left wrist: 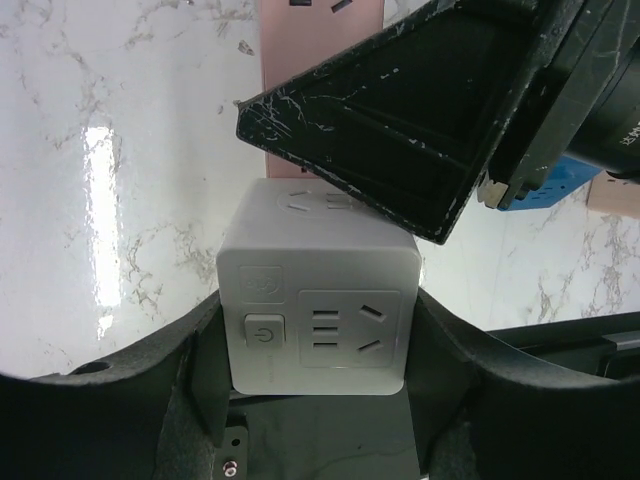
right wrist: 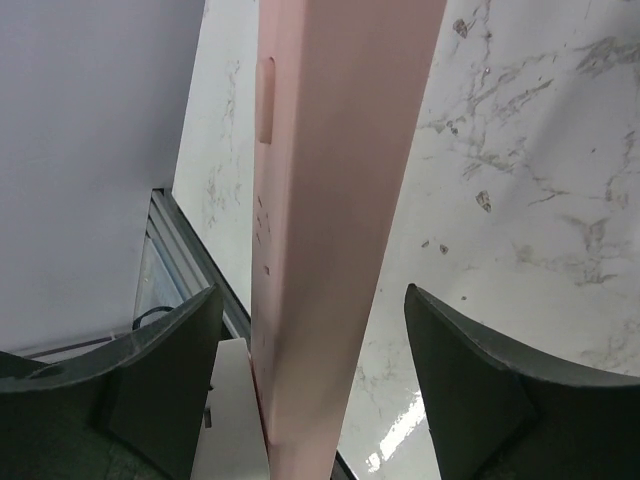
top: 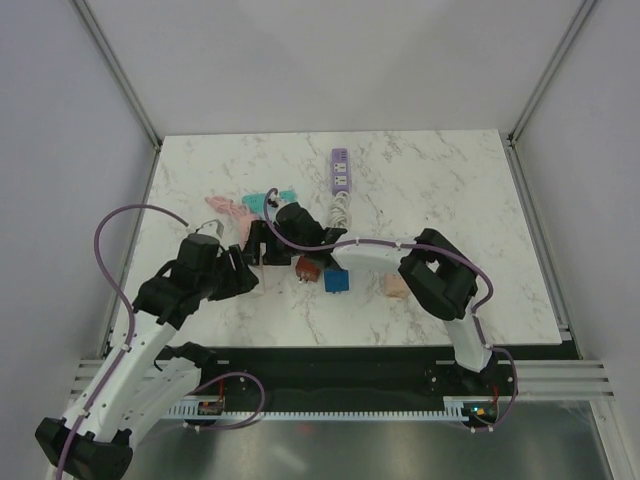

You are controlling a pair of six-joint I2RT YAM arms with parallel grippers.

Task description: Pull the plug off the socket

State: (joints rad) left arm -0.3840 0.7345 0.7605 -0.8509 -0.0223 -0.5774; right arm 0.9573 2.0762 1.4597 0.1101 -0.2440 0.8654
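A white cube (left wrist: 315, 310) with plug holes is held up above the marble table (top: 450, 200). A long pink strip (right wrist: 330, 200) is right next to it. A blue block (top: 336, 281) lies beside a small red thing (top: 309, 266).

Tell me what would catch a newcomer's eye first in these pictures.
Both black robot hands meet left of centre on the white marble table. The left hand holds a white cube-shaped outlet adapter, while the right hand straddles a long pale-pink power strip with gaps either side. A slim lilac power strip lies apart at the far side.
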